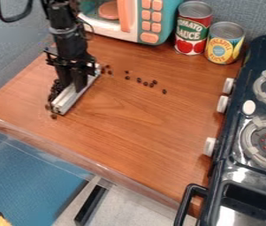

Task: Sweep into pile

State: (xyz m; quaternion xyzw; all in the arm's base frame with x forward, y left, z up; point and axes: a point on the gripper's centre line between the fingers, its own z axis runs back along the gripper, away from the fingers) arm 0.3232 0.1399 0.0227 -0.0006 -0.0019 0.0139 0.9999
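The black gripper (73, 86) hangs at the upper left of the wooden surface, its fingers down at a pale, long sweeping bar (74, 95). The bar lies low on the wood, slanting from lower left to upper right. Dark beans (55, 90) are bunched along the bar's left side, partly hidden by the gripper and bar. One bean (54, 116) lies just off the bar's near end. Several loose beans (146, 83) are scattered to the right of the bar's far end, in a line toward the middle of the surface.
A toy microwave (132, 22) stands at the back, with a tomato sauce can (192, 28) and a pineapple can (224, 43) right of it. A dark toy stove (247, 119) with white knobs borders the right side. The wooden surface (141, 141) ends at a near edge.
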